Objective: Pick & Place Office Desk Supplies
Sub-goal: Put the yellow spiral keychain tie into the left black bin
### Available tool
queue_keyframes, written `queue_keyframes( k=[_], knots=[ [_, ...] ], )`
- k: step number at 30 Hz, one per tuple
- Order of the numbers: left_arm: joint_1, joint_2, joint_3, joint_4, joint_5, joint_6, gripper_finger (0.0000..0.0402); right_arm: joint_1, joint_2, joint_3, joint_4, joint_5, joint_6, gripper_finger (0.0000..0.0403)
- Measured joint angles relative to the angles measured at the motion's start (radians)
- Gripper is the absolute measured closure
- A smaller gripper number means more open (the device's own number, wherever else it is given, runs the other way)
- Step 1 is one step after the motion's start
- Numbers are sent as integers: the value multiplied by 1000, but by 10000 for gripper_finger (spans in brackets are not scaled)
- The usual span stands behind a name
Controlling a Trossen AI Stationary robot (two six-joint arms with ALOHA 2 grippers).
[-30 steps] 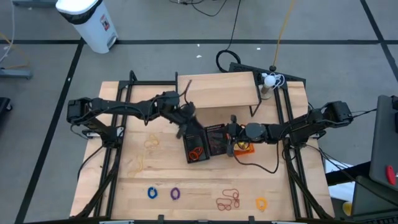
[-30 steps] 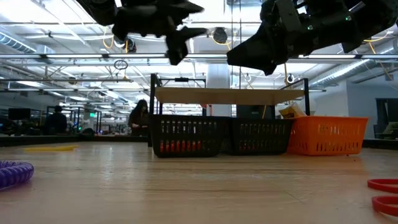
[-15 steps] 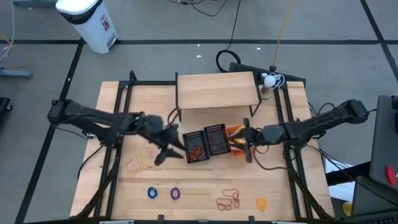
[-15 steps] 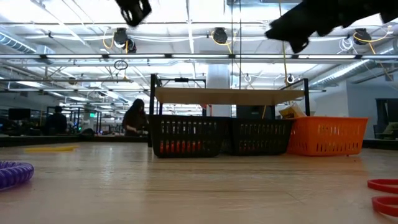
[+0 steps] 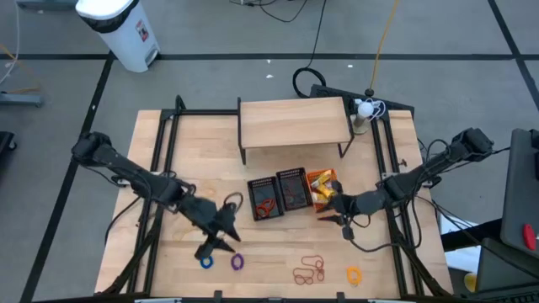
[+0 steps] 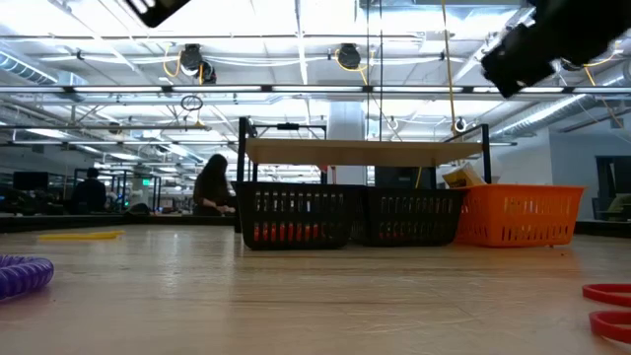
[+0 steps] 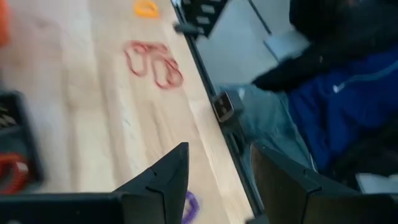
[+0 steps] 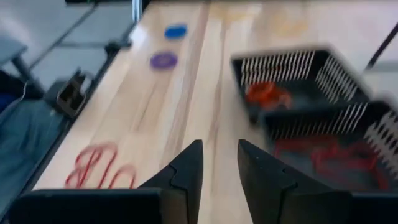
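Observation:
The office desk supplies lie along the table's near edge: a blue ring (image 5: 206, 261), a purple ring (image 5: 237, 262), red elastic loops (image 5: 309, 271) and a yellow ring (image 5: 354, 274). My left gripper (image 5: 215, 238) hangs open just above and far-side of the blue and purple rings, with nothing between its fingers (image 7: 165, 180). The purple ring (image 7: 189, 205) shows by its fingertips. My right gripper (image 5: 341, 216) hovers near the orange basket (image 5: 324, 185), fingers slightly apart (image 8: 219, 171) and empty. Red loops lie in the left black basket (image 5: 264, 195).
A second black basket (image 5: 292, 187) stands between the other two. A wooden shelf (image 5: 295, 122) stands at the back. A person in blue sits past the near edge (image 7: 323, 106). Bare wood lies between the baskets and the near row.
My left gripper has swung from over the baskets toward the table's near edge and to the left, ending close to the blue and purple rings. My right gripper has drawn back from the baskets toward the near edge and slightly right.

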Motion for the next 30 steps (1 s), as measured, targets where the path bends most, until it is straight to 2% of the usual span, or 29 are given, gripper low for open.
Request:
queue_keyframes(
  k=[4,9,14,19,24,30],
  knots=[
    [-47,59,0,9,-41,20,231,49,0,0,-111,-48,196,314],
    [-54,120,0,77,-122,74,231,117,36,0,-171,-89,445,314],
    [-38,155,0,109,-219,84,231,172,103,0,-171,-138,558,314],
    [-17,162,0,100,-317,26,231,227,178,0,-80,-204,669,314],
    [-6,162,0,112,-322,-55,231,293,260,0,3,-276,849,314],
    [-4,162,0,161,-322,-126,231,389,343,0,2,-326,1141,314]
  ],
)
